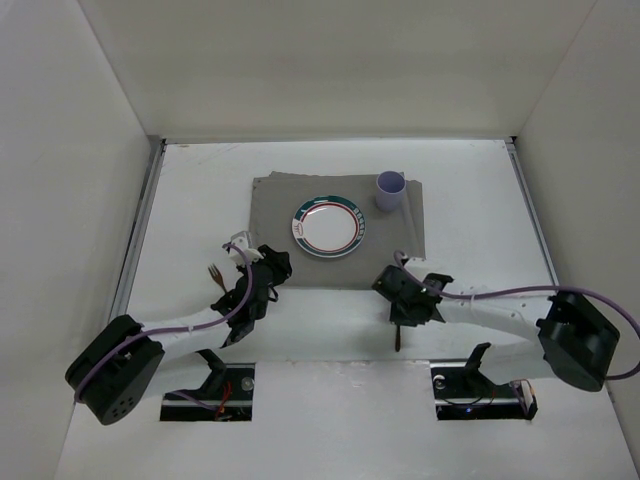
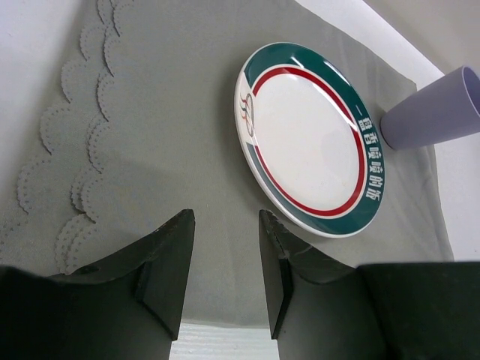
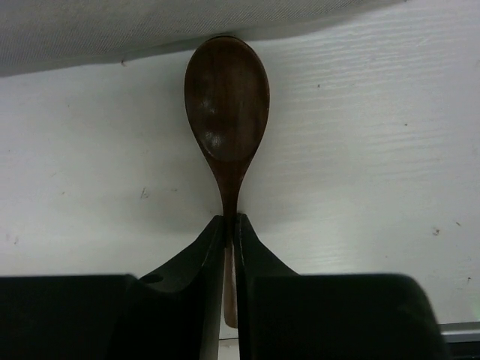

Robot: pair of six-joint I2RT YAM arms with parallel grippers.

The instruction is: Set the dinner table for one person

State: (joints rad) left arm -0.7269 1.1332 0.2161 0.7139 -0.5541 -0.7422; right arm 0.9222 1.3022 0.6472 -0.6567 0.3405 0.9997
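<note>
The white dinner table [image 1: 190,200] carries a grey cloth mat [image 1: 275,205]. On the mat sit a white plate with a green and red rim [image 1: 328,226] and a purple cup [image 1: 390,190]. My left gripper [image 1: 270,265] is open and empty over the mat's near left part; in the left wrist view it [image 2: 225,225] hangs above the mat [image 2: 165,120], just left of the plate [image 2: 311,142] and the cup [image 2: 431,112]. My right gripper [image 1: 402,300] is shut on a dark wooden spoon [image 3: 226,97] by its neck [image 3: 231,221]. The spoon's bowl lies at the mat's front edge [image 3: 150,30].
A small brown fork [image 1: 214,276] lies on the table left of my left gripper. Metal rails [image 1: 140,230] run along both side edges, with white walls around. The spoon's handle [image 1: 398,338] sticks out toward the near edge.
</note>
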